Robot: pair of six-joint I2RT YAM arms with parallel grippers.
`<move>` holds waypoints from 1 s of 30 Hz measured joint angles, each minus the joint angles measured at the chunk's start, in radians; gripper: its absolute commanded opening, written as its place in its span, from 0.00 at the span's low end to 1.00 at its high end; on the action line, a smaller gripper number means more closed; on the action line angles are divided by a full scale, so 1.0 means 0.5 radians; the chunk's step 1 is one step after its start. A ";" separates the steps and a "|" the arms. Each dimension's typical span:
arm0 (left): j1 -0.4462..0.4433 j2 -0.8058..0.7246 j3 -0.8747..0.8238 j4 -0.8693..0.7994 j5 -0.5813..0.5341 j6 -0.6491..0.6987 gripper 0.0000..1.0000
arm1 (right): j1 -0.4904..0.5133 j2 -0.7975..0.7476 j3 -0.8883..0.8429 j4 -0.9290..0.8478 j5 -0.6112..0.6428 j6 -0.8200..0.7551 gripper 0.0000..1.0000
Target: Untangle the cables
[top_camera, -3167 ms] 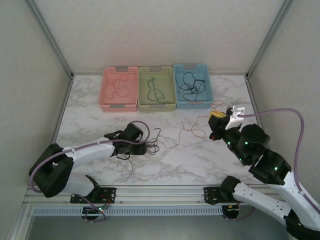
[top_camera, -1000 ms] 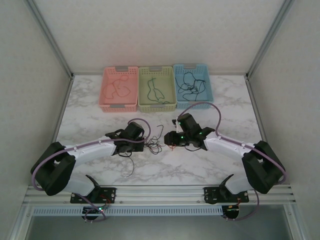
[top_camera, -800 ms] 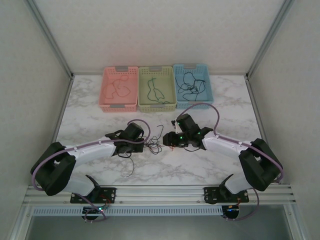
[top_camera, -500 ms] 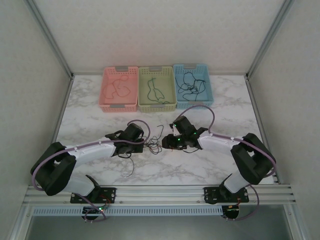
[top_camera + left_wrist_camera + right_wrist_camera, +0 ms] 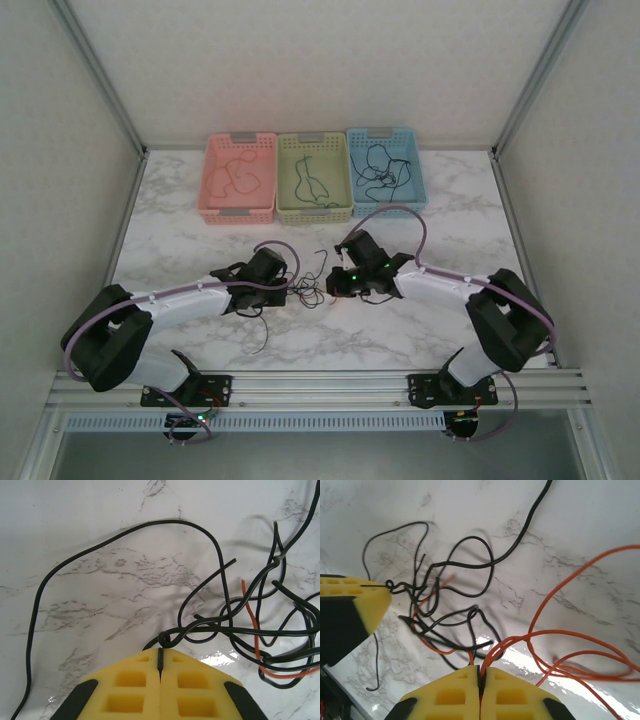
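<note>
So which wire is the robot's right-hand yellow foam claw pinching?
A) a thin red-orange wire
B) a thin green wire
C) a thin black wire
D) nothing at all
A: in the right wrist view, the right gripper has its yellow pads shut on the thin red-orange wire, which enters their seam. The thin black wire is pinched by the left gripper.

The white marbled counter (image 5: 180,215) carries a green basket (image 5: 314,212) at its far edge, with a pink basket (image 5: 238,213) just left of it and a blue basket (image 5: 388,209) just right. Nearer than the green basket, well apart from it, black and red-orange cables (image 5: 312,290) lie tangled.
</note>
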 measured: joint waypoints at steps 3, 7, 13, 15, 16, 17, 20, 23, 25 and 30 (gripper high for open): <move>0.000 0.000 0.000 0.001 -0.001 0.000 0.00 | -0.012 -0.184 0.032 -0.124 0.079 -0.060 0.00; 0.000 0.001 -0.003 0.006 -0.002 0.000 0.00 | -0.122 -0.479 0.069 -0.301 0.169 -0.143 0.00; 0.000 0.003 -0.012 0.035 -0.006 -0.002 0.00 | -0.385 -0.882 0.113 -0.554 0.225 -0.234 0.00; 0.000 0.005 -0.012 0.039 -0.006 -0.003 0.00 | -0.462 -0.983 0.133 -0.619 0.223 -0.260 0.00; 0.000 0.005 -0.012 0.040 -0.006 -0.007 0.00 | -0.498 -1.028 0.145 -0.649 0.223 -0.272 0.00; 0.000 0.005 -0.012 0.040 -0.006 -0.008 0.00 | -0.529 -1.067 0.156 -0.673 0.224 -0.282 0.00; 0.000 0.005 -0.012 0.043 -0.006 -0.009 0.00 | -0.617 -1.160 0.195 -0.719 0.205 -0.293 0.00; 0.000 0.005 -0.012 0.043 -0.006 -0.009 0.00 | -0.648 -1.164 0.233 -0.721 0.154 -0.288 0.00; 0.000 0.004 -0.013 0.043 -0.006 -0.011 0.00 | -0.649 -1.138 0.246 -0.698 0.101 -0.268 0.00; 0.000 -0.038 -0.040 0.041 -0.014 -0.016 0.00 | -0.649 -0.947 0.365 -0.562 -0.058 -0.151 0.00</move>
